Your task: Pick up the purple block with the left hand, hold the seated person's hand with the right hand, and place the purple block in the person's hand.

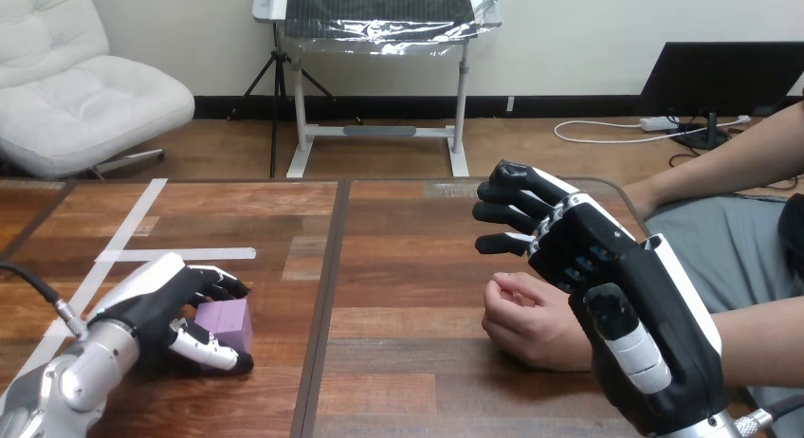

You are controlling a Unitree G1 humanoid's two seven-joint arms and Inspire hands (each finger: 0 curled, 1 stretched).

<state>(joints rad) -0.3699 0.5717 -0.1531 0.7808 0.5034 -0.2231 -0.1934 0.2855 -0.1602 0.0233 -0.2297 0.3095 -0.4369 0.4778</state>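
A purple block rests on the wooden table at the lower left. My left hand is on it, fingers behind its far side and thumb along its front, curled round the block. At the right my right hand hangs raised with fingers relaxed and spread, just above and beside the person's hand. That hand lies on the table as a loose fist, and my right hand's fingers are not around it. The person's forearm runs off to the right behind my right hand.
White tape strips are stuck on the table at the far left. A dark seam runs down the table's middle. The person's other arm reaches in at the upper right.
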